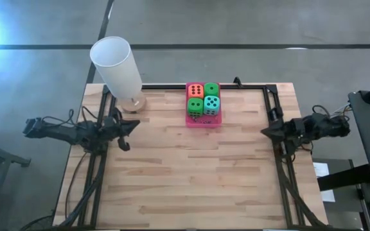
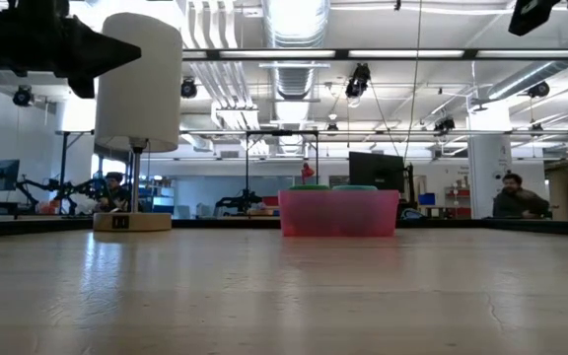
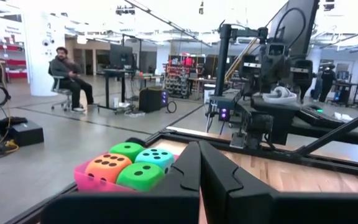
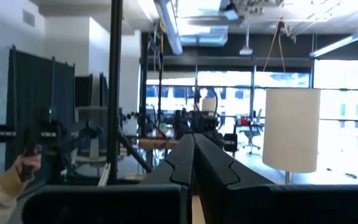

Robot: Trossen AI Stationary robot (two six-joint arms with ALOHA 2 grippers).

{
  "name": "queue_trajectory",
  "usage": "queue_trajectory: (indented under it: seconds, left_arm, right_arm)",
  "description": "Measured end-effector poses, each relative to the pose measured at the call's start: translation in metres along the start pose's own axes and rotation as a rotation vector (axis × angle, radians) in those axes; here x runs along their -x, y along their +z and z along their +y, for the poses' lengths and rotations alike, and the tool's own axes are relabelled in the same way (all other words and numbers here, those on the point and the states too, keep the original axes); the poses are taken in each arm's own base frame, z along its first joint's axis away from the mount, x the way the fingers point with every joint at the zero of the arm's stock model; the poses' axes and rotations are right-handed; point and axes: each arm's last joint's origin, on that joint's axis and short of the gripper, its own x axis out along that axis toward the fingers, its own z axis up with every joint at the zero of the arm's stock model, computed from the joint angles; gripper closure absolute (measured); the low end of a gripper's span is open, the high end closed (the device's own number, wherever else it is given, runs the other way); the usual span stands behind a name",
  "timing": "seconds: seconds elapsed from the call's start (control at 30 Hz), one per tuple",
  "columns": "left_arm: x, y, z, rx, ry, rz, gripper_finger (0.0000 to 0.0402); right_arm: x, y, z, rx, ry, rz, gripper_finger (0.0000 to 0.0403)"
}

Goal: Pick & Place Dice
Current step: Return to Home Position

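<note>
Four dice sit packed together in a pink tray (image 1: 203, 121) near the table's far edge: an orange-red die (image 1: 194, 90), two green dice (image 1: 211, 89) (image 1: 195, 106) and a teal die (image 1: 212, 104). The left wrist view shows the orange-red die (image 3: 107, 165), the teal die (image 3: 155, 157) and the green ones (image 3: 140, 175) in the tray. My left gripper (image 1: 135, 126) is shut at the table's left edge, clear of the tray. My right gripper (image 1: 264, 131) is shut at the right edge. In the low view the tray (image 2: 339, 212) shows, with green tops just above its rim.
A white lamp (image 1: 117, 69) with a round wooden base (image 1: 132, 102) stands at the far left of the table. A black frame (image 1: 249, 86) runs along the table's edges. The bare wooden top (image 1: 191, 173) spreads toward the near edge. People sit in the room beyond.
</note>
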Motion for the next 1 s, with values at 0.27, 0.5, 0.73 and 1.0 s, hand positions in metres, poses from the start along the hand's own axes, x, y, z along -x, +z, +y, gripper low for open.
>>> queue_trajectory:
  seconds: [0.27,0.5,0.73,1.0]
  left_arm:
    - [0.007,0.003,0.004,-0.009,-0.007,-0.028,0.0401]
    - [0.017,0.002,0.009,-0.018,-0.007,-0.024,0.0401]
    - [0.021,0.005,0.012,-0.034,-0.012,-0.046,0.0401]
    - [0.019,-0.014,0.01,-0.065,-0.014,-0.008,0.0401]
  right_arm:
    - [0.003,-0.001,0.0,0.001,0.014,-0.014,0.0394]
    - [0.005,-0.001,0.0,-0.001,0.025,-0.026,0.0394]
    - [0.005,-0.002,0.0,-0.001,0.025,-0.021,0.0394]
    - [0.003,-0.018,0.001,-0.001,0.022,0.034,0.0394]
